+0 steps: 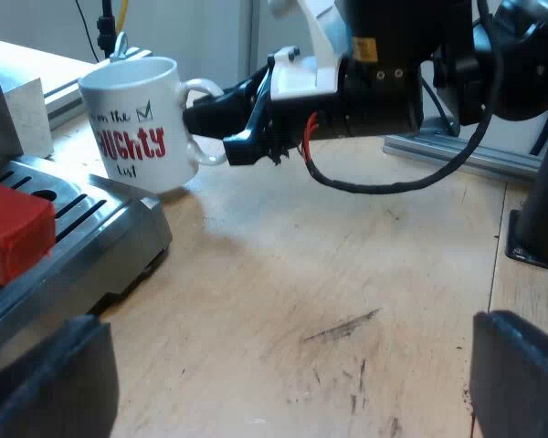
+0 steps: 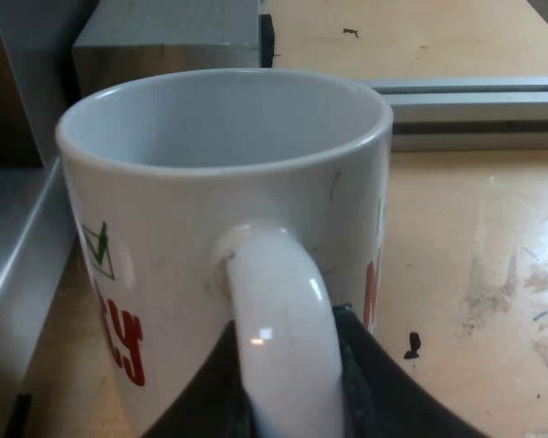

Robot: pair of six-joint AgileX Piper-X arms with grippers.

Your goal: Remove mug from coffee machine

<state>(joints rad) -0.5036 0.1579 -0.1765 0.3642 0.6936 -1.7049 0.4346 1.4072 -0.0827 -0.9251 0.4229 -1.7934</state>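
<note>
A white mug (image 1: 137, 123) with red lettering hangs at the edge of the espresso machine's metal drip tray (image 1: 91, 233), lifted slightly above it. My right gripper (image 1: 221, 119) is shut on the mug's handle (image 1: 205, 89). In the right wrist view the empty mug (image 2: 228, 182) is close up, and its handle (image 2: 279, 328) sits pinched between my right gripper's (image 2: 283, 406) black fingers (image 2: 370, 388). My left gripper (image 1: 283, 401) is open low over the wooden table, a short way from the mug, with nothing between its fingers (image 1: 46, 379). The red end of the holder's handle (image 1: 14, 228) sticks out over the tray.
A grey metal block (image 1: 23, 114) stands behind the machine, also beyond the mug (image 2: 164, 36). An aluminium rail (image 1: 466, 155) runs along the table's far side (image 2: 475, 105). A black base (image 1: 539, 228) stands near the rail. Bare scuffed wood (image 1: 347, 301) lies between my grippers.
</note>
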